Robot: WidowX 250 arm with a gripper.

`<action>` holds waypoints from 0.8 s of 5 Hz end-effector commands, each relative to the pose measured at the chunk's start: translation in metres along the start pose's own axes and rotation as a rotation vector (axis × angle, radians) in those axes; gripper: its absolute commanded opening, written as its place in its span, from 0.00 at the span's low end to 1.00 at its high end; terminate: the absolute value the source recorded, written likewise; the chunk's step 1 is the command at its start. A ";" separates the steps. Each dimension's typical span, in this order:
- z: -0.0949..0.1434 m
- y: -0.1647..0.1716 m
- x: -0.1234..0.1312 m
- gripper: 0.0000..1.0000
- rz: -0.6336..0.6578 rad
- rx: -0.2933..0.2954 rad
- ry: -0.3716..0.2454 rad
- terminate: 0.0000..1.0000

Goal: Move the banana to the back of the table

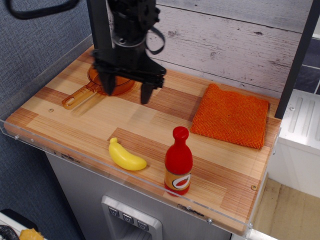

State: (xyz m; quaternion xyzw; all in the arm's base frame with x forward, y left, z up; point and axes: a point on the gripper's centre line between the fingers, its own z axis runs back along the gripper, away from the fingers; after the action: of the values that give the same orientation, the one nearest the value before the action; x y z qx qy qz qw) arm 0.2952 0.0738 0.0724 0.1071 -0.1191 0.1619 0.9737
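The yellow toy banana (126, 156) lies on the striped wooden table (80, 120) near its front edge, left of the red bottle. My black gripper (127, 91) hangs open and empty above the middle-left of the table, in front of the orange pan. Its two fingers (146, 93) point down, spread wide. It is well behind and above the banana, not touching it.
An orange translucent pan (107, 80) with its handle pointing front-left sits at the back left, partly hidden by the gripper. A red sauce bottle (178, 162) stands upright at the front. An orange cloth (231, 116) lies at the right. A black post (100, 30) stands at the back left.
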 end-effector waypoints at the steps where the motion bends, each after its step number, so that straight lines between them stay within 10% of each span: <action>1: 0.014 -0.001 -0.036 1.00 0.326 0.055 0.074 0.00; 4: -0.005 -0.026 -0.059 1.00 0.605 -0.056 0.067 0.00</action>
State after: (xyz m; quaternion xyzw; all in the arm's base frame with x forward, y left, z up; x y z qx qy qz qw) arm 0.2428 0.0423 0.0395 0.0386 -0.1053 0.4497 0.8861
